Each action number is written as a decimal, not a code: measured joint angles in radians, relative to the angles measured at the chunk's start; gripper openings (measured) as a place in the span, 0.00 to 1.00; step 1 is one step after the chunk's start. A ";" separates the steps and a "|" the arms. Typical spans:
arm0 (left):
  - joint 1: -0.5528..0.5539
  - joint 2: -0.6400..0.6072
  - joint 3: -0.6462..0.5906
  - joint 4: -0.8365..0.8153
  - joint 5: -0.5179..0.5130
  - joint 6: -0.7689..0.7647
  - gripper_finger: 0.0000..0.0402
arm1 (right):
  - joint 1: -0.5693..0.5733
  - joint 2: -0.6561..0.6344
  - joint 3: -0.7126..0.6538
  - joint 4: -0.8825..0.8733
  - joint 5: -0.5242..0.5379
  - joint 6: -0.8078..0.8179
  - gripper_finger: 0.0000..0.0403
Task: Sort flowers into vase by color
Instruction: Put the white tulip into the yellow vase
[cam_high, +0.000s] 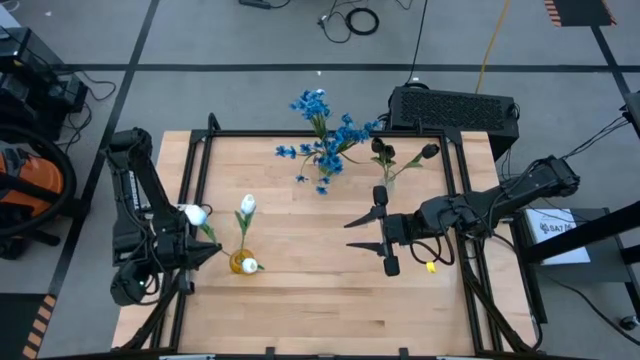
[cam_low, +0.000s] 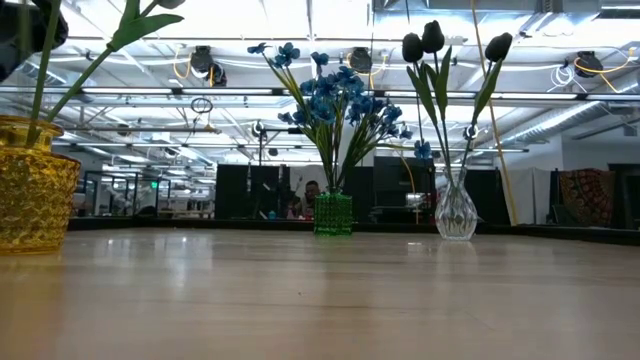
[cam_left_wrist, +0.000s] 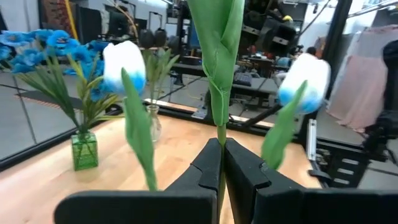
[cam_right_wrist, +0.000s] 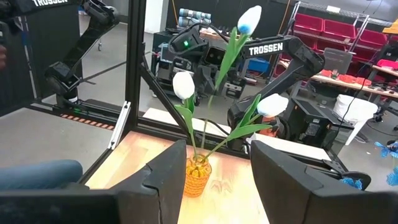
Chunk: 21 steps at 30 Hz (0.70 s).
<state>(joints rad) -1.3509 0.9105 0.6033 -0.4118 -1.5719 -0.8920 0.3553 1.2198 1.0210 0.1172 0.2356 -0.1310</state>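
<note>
White tulip stem was pinched between the narrow jaws of the left end effector, its long axis running up from the fingers toward the bloom. In the high view this sat at left of frame, just left of the amber vase on the desk. Left arm was nearer. Right end effector hung centre-right, half-spread, empty.

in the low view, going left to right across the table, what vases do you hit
yellow vase with a green stem → green vase with blue flowers → clear glass vase with dark tulips
</note>
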 joint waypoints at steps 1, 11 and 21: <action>-0.009 -0.001 0.002 0.029 0.000 0.026 0.04 | 0.000 0.000 0.000 -0.001 0.000 0.000 0.42; -0.023 0.024 -0.030 0.114 0.000 0.107 0.04 | 0.000 0.000 0.001 -0.001 0.000 0.000 0.42; -0.023 0.026 -0.093 0.116 0.001 0.033 0.04 | 0.000 0.000 0.001 -0.002 0.000 0.000 0.42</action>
<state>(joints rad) -1.3735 0.9367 0.5105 -0.2962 -1.5711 -0.8589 0.3553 1.2198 1.0218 0.1150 0.2356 -0.1310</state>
